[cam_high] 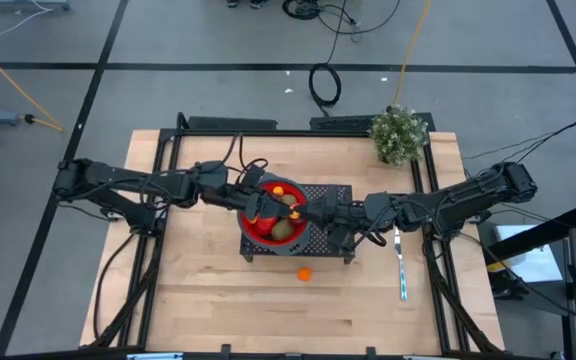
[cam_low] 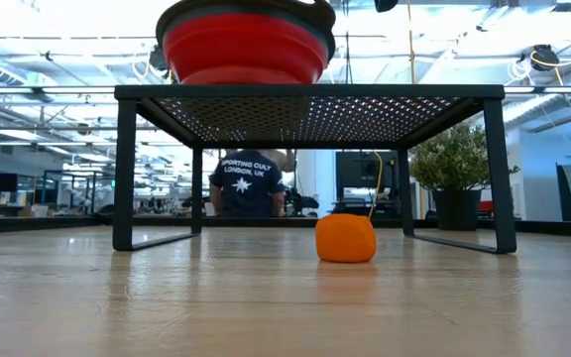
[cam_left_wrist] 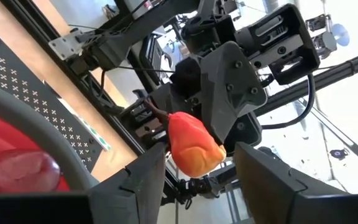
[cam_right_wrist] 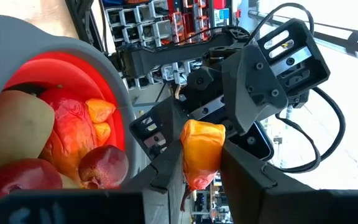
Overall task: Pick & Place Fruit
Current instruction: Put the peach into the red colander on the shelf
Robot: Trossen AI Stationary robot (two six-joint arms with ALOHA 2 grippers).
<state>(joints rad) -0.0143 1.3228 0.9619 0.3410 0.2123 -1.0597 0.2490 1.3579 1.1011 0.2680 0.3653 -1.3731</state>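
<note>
Taking the red bowl (cam_high: 253, 232) as our marker, we saw the left arm reach in from the bowl's left. The left gripper (cam_high: 260, 205) hung just over the bowl's rim. In its wrist view the left gripper (cam_left_wrist: 201, 151) had its jaws apart on either side of the long red-orange-yellow fruit (cam_left_wrist: 191, 146), with a clear gap on one side, so it was not clamped on it.

The bowl sat on the left part of a black mesh stand (cam_high: 333, 190) and already held several pieces: a brown oval (cam_right_wrist: 14, 127), a dark red piece (cam_right_wrist: 103, 165) and a small orange ball (cam_high: 280, 190) (we could not make out every piece).

The long fruit (cam_right_wrist: 201, 155) was above the bowl's right edge, in the air between the two grippers. The right gripper (cam_high: 313, 212), just right of the bowl, held it, and its own wrist view showed the right gripper (cam_right_wrist: 202, 140) with both fingers snug against the fruit's sides.

A loose orange ball (cam_high: 305, 272) lay on the table in front of the bowl, off the stand. A pale-handled utensil (cam_high: 401, 270) lay well to the bowl's right, and a potted plant (cam_high: 400, 135) stood behind it and to the right.
</note>
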